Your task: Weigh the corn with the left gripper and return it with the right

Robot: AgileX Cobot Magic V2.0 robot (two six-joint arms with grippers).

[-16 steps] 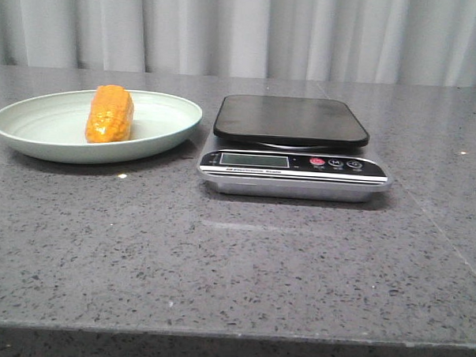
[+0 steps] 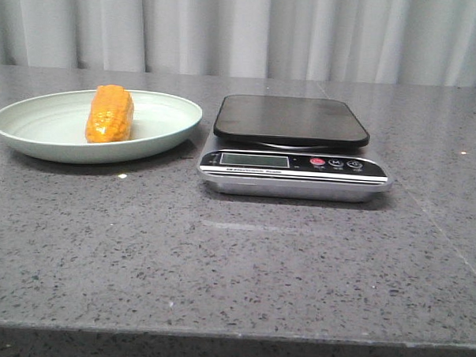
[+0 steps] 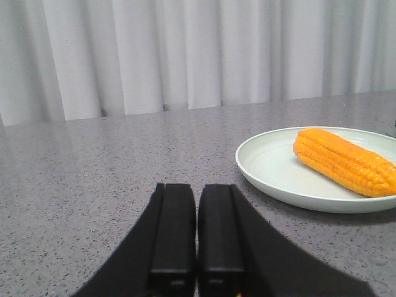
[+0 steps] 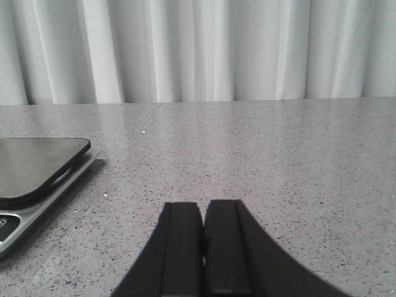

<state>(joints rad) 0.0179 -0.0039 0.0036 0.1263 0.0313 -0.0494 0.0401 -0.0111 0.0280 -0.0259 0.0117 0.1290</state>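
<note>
corn (image 2: 110, 114) lay on plate (image 2: 34, 142), frame left, long axis front-to-back | left gripper (image 3: 197, 238) nearer, jaws pressed together, empty | right gripper (image 4: 202, 247) jaws pressed together

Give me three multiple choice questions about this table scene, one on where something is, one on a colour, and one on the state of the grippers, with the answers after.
1. Where does the corn lie?
A. On the scale's platform
B. On the plate
C. On the bare table

2. What colour is the scale's weighing platform?
A. Black
B. White
C. Green

3. How do the two grippers stand?
A. Both open wide
B. Left shut on the corn, right open
C. Both shut, holding nothing

Answers:
1. B, the front view shows the cob resting inside the pale green plate, left of the scale.
2. A, the platform is a dark black slab above the silver base.
3. C, in the wrist views the left gripper and the right gripper each have their fingers pressed together with nothing between them.
</note>
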